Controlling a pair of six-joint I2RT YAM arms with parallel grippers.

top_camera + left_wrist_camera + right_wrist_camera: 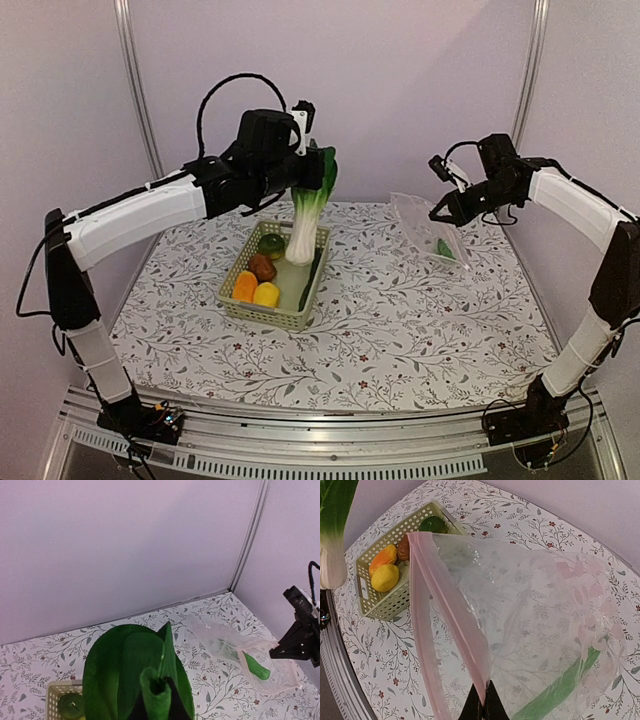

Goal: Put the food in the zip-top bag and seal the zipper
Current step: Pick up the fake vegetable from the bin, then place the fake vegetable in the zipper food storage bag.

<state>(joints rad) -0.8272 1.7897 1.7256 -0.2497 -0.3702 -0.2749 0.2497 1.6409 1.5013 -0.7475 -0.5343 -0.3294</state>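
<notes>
Carrying bok choy (305, 225) over the basket (262, 313) at centre, leaves clamped in the left gripper (303, 172). Holding the zip-top bag (425, 228) up at far right, zipper (452, 615) pinched in the right gripper (482, 707), cucumber (555, 692) inside. Next: swing right, lower stem-first into the mouth.

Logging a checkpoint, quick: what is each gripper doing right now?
Left gripper: closed, holding the bok choy by its leaves.
Right gripper: closed, pinching the bag at its zipper strip.
</notes>
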